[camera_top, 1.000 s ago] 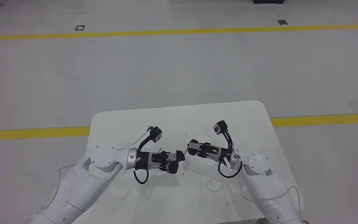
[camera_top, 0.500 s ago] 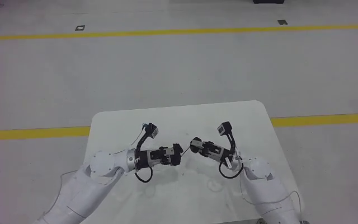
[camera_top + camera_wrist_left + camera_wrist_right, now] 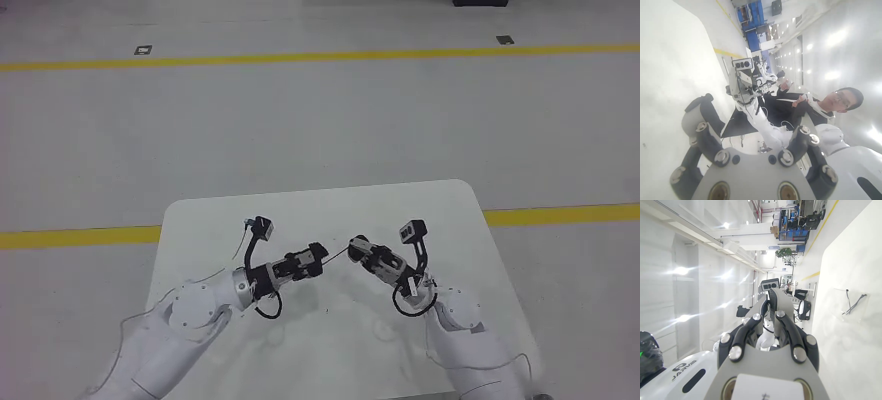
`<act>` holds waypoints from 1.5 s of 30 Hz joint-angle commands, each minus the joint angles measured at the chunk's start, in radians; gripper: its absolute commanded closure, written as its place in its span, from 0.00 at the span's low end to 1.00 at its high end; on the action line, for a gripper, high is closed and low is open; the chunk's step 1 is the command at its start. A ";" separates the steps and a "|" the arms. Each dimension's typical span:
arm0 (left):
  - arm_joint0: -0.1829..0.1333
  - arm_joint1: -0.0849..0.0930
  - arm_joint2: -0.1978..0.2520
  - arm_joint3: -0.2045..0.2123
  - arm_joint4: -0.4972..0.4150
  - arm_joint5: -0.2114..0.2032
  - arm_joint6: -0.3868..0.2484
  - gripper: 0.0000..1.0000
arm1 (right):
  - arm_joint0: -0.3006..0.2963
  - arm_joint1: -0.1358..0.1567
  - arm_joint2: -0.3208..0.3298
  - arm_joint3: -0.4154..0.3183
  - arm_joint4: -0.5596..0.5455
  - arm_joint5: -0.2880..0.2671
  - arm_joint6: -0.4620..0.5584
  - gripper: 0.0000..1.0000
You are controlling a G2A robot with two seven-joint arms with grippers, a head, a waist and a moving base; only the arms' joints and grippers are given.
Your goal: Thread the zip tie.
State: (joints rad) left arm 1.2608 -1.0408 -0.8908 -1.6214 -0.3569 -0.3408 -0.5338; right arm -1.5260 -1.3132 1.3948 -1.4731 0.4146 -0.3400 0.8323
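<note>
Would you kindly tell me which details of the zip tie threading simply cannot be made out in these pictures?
Top view: the zip tie is a thin dark line between the left gripper and right gripper, too small to tell head from tail or whether it is threaded.
Right wrist view: the nearly closed jaws hide whatever they pinch.
Right wrist view: the ties in the clear bag overlap, too small to count.

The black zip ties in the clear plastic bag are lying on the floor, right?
Not quite. The black zip ties in the clear plastic bag are lying on the white table, not on the floor. The right wrist view shows it.
</note>
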 commanded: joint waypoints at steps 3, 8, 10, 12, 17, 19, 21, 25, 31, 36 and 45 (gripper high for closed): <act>-0.003 -0.002 0.004 0.002 0.008 0.001 0.011 0.00 | 0.006 -0.013 0.014 0.000 -0.038 0.000 -0.031 1.00; -0.003 -0.002 0.004 0.002 0.008 0.001 0.011 0.00 | 0.006 -0.013 0.014 0.000 -0.038 0.000 -0.031 1.00; -0.002 -0.003 0.004 0.004 0.010 0.003 0.016 0.00 | 0.006 -0.013 0.014 0.000 -0.038 0.000 -0.031 1.00; 0.003 -0.006 0.011 0.003 0.016 0.016 0.045 0.00 | 0.005 -0.014 0.012 -0.008 -0.041 0.000 -0.047 1.00; -0.007 -0.018 0.035 0.006 0.075 0.104 0.133 0.00 | -0.014 -0.015 -0.003 -0.057 -0.099 0.000 -0.123 1.00; -0.010 -0.022 0.042 0.000 0.077 0.133 0.155 0.00 | -0.020 -0.017 -0.012 -0.065 -0.106 0.000 -0.130 1.00; -0.013 -0.023 0.044 0.000 0.084 0.140 0.158 0.00 | -0.019 -0.016 -0.009 -0.071 -0.131 0.000 -0.138 1.00; -0.013 -0.023 0.044 0.000 0.084 0.140 0.158 0.00 | -0.019 -0.016 -0.009 -0.071 -0.131 0.000 -0.138 1.00; -0.010 -0.027 0.049 -0.003 0.075 0.152 0.162 0.00 | -0.021 -0.016 -0.022 -0.082 -0.140 0.000 -0.162 1.00; -0.014 -0.034 0.058 -0.006 0.077 0.180 0.169 0.00 | -0.019 -0.014 -0.041 -0.076 -0.161 0.000 -0.172 1.00; -0.017 -0.044 0.068 -0.003 0.070 0.197 0.166 0.57 | -0.015 -0.014 -0.062 -0.047 -0.196 0.000 -0.200 1.00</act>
State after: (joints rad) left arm 1.2429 -1.0842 -0.8229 -1.6240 -0.2850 -0.1447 -0.3667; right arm -1.5403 -1.3272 1.3338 -1.5216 0.2218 -0.3400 0.6358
